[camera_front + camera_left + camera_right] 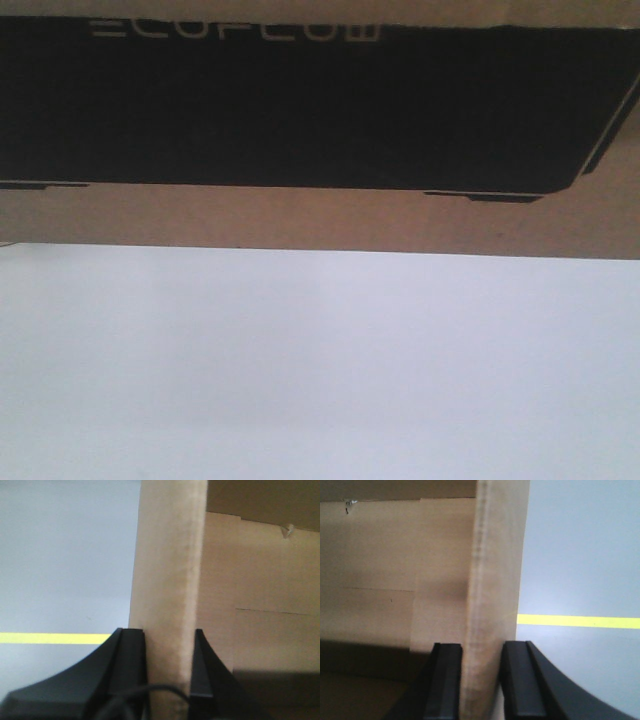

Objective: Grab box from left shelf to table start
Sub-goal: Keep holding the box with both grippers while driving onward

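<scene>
Though only their black fingers show, the left arm's gripper (167, 632) is pinched on an upright edge of the large brown cardboard box (170, 555), one finger on each face, and the right arm's gripper (481, 645) clamps another edge likewise. Beyond them lies grey floor (65, 555) with a yellow line (50, 638). In the front view, the smooth pale floor (320, 370) fills the foreground. Behind it the box's black "ECOFLOW" panel (300, 110) spans the view; whether the box touches anything beneath it I cannot tell.
</scene>
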Action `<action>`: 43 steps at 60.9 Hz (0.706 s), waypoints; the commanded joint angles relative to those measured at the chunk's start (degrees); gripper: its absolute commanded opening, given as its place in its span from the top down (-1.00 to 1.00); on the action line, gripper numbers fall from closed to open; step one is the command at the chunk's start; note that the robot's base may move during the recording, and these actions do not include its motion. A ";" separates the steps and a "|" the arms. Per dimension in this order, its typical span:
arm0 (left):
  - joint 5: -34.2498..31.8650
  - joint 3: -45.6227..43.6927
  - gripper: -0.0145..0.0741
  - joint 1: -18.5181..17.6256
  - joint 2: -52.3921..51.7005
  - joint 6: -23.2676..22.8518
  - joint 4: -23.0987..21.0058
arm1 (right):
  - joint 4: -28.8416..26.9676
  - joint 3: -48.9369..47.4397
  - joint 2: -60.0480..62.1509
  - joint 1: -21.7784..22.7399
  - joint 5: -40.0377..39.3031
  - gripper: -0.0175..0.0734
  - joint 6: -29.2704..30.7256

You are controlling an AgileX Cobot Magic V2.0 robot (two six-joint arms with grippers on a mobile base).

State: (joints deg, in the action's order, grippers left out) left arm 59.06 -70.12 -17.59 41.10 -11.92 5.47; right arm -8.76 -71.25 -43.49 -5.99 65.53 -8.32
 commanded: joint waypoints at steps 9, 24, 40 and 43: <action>-11.65 -2.59 0.87 -0.34 -0.71 -1.77 -0.68 | 4.71 -1.67 -0.31 0.52 -5.46 0.58 0.33; -12.18 -2.59 0.87 -0.34 -0.71 -1.77 -0.68 | 4.71 -1.67 -0.31 0.52 -5.46 0.58 0.33; -12.21 -2.59 0.87 -0.34 -0.71 -1.77 -0.72 | 4.71 -1.67 -0.31 0.52 -5.46 0.58 0.33; -12.21 -2.59 0.87 -0.34 -0.71 -1.77 -0.72 | 4.71 -1.67 -0.31 0.52 -5.46 0.58 0.33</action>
State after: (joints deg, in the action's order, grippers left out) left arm 58.52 -70.12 -17.59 41.21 -11.92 5.47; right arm -8.65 -71.25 -43.49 -5.99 65.43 -8.32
